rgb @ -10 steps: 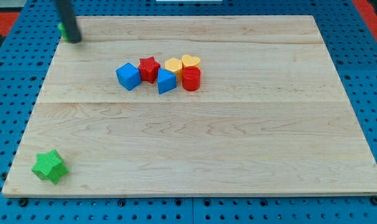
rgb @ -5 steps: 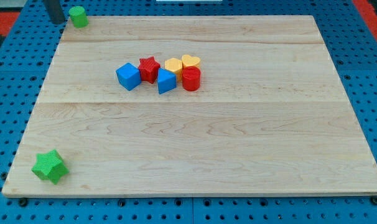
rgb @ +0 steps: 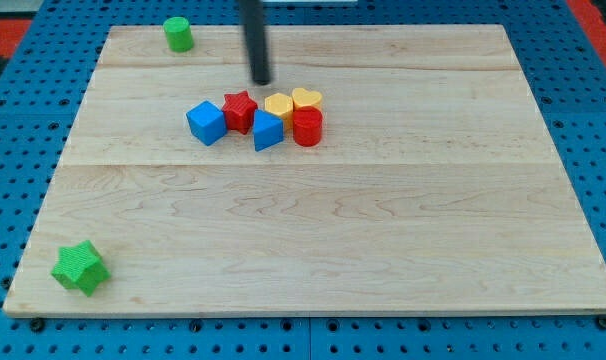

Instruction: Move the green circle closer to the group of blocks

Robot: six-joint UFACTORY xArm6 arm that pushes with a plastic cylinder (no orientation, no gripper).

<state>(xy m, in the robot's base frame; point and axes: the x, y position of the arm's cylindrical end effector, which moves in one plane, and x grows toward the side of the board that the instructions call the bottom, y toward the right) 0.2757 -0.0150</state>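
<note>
Green circle [rgb: 178, 34] sits apart; my tip [rgb: 262, 81], without jaws, touches nothing.

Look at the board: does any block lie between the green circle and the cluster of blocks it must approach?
No. Bare wood separates the green circle from the blue cube and red star. My tip sits above the group, right of the circle, off that line.

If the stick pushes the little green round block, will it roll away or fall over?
Probably neither. The green circle stands upright on its flat end, so it should slide, not roll. It looks short and squat, so tipping seems unlikely. The wooden board looks smooth, so it may skid or turn if my tip hits off-centre.
</note>
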